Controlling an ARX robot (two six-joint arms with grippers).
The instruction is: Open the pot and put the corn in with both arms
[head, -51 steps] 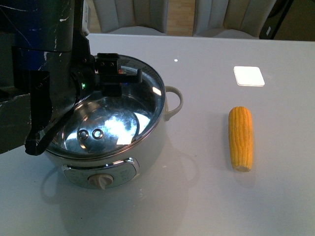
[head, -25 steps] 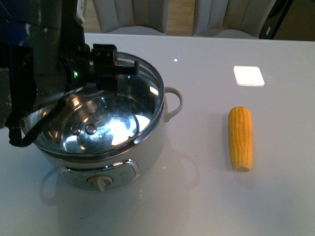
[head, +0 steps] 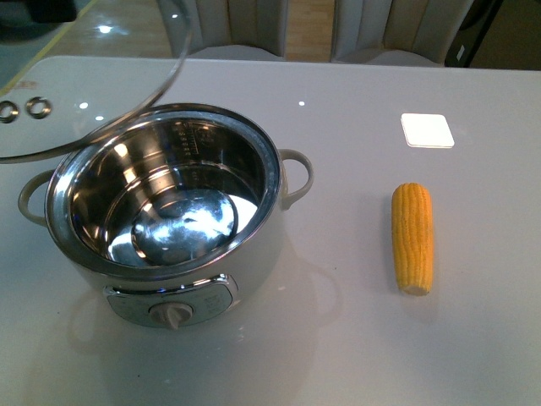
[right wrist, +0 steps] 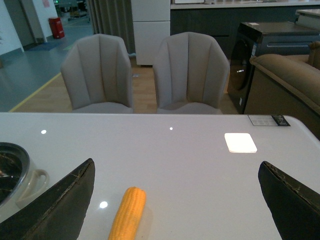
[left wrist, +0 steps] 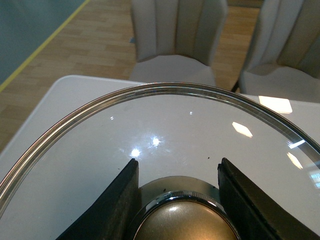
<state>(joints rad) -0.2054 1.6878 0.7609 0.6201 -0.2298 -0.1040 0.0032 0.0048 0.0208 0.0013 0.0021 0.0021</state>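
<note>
Pot (head: 169, 211) uncovered; lid (head: 76, 89) knob is clamped in left gripper (left wrist: 177, 169). Right gripper (right wrist: 176, 180) is spread apart, empty; corn (head: 413, 238) to be grasped next off tabletop (head: 338, 355).

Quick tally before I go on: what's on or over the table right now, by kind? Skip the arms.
pot: 1, open and empty
lid: 1, glass, held up off the pot
corn: 1, lying on the table
white square: 1, flat on the table
Total: 4
</note>
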